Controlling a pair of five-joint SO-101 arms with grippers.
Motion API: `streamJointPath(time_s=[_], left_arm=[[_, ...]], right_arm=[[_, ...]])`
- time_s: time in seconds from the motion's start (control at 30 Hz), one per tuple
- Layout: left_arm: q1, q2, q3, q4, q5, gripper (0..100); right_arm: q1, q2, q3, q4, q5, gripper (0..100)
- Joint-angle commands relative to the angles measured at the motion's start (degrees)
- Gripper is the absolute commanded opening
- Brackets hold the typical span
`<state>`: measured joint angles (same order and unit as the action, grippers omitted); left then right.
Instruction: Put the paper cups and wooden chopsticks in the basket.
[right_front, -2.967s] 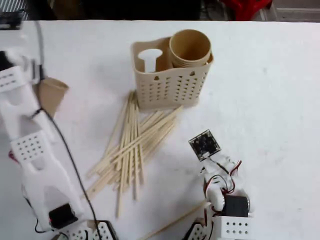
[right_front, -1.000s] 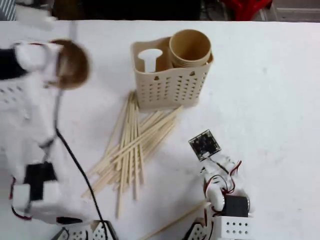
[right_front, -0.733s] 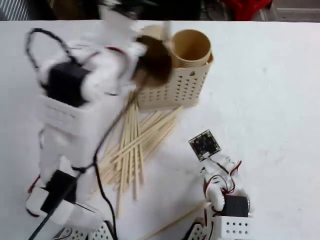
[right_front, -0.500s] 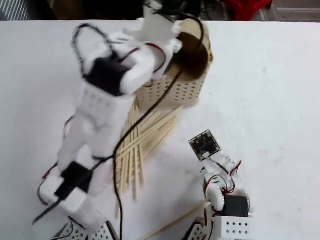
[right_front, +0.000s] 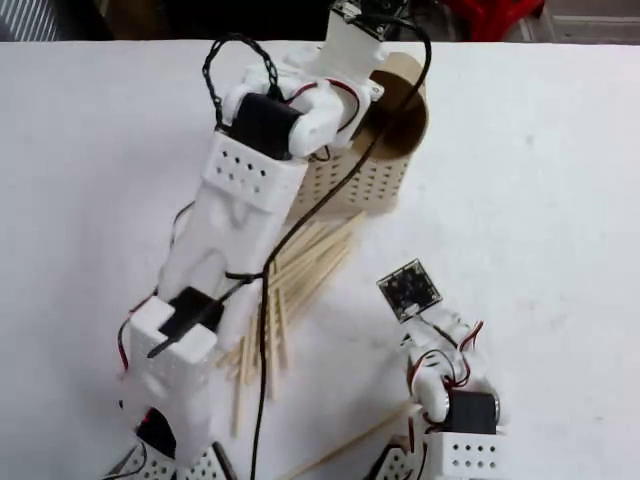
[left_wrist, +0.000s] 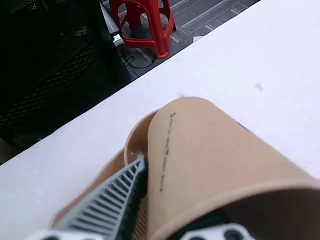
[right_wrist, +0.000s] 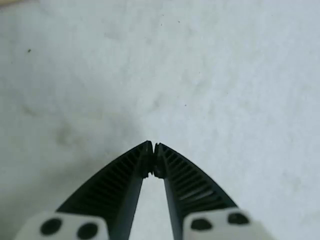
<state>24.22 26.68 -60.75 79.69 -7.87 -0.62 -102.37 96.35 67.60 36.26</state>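
the left fingers (left_wrist: 122, 192) pinch the wall of a paper cup (left_wrist: 215, 160), one finger inside and one outside, holding it tipped on its side right over the far corner of the basket (right_front: 350, 185). just beyond the fingers shows the rim of another cup (left_wrist: 131, 145), probably already stacked in the basket, so the cup part of the task looks close to done once this one is let go. the chopsticks (right_front: 300, 270) are all left to do: they lie fanned on the worktop (right_front: 540, 200) well back from the left fingers, touching the basket's near wall and partly under the left arm. one stray chopstick (right_front: 345, 440) lies beside the right arm's base. the right fingers (right_wrist: 135, 175) are pressed together, holding nothing, over bare worktop. the left arm crossing the pile would block a reach for the chopsticks.
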Motion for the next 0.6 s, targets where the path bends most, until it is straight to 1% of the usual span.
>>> streamJointPath(time_s=[0.0,0.07,0.1,0.3,0.57], left_arm=[[0.57,0.13,-4.84,0.7,0.53,7],[0.57,0.13,-4.31,0.79,0.26,13],[0.57,0.13,-4.22,1.05,0.35,14],[-1.45,-0.22,-4.92,0.44,0.53,12],[-1.8,-0.31,-4.92,-4.75,0.53,12]], right_arm=[[-0.48,-0.75,0.44,0.4,0.62,1.8],[-0.48,-0.75,0.44,0.4,0.62,1.8],[-0.48,-0.75,0.44,0.4,0.62,1.8],[-0.48,-0.75,0.44,0.4,0.62,1.8],[-0.48,-0.75,0.44,0.4,0.62,1.8]])
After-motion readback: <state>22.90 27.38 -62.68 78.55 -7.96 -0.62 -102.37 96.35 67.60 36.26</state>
